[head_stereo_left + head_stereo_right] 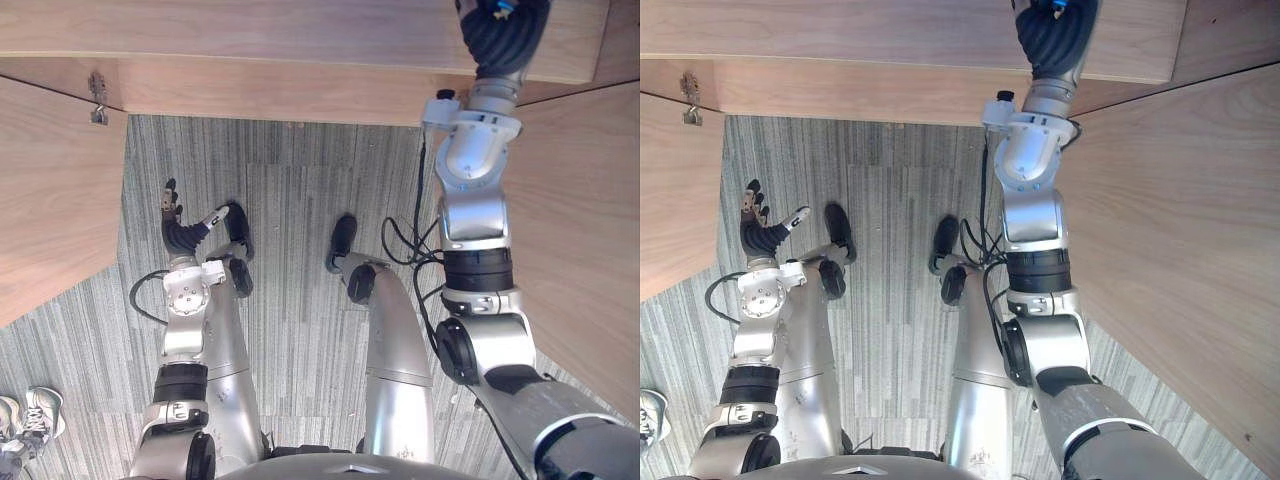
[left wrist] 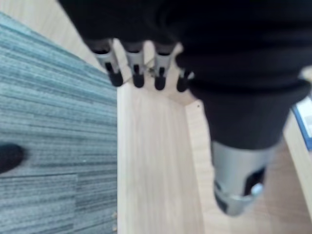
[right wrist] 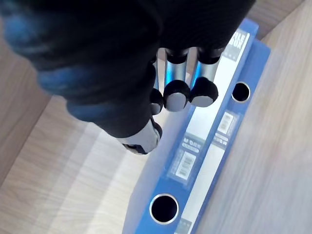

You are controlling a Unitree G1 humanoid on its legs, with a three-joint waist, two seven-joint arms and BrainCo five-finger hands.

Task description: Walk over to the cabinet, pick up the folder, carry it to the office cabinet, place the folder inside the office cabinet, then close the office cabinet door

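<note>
inside the cabinet, the blue folder point(image 3: 195, 161) lies on the wooden shelf point(image 3: 73, 195), right hand point(image 3: 176, 95) closed at its spine. left hand point(image 1: 172, 215) hangs relaxed.

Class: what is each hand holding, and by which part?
Left hand: open, nothing. Right hand is by the spine of the blue folder; a grip cannot be told.
</note>
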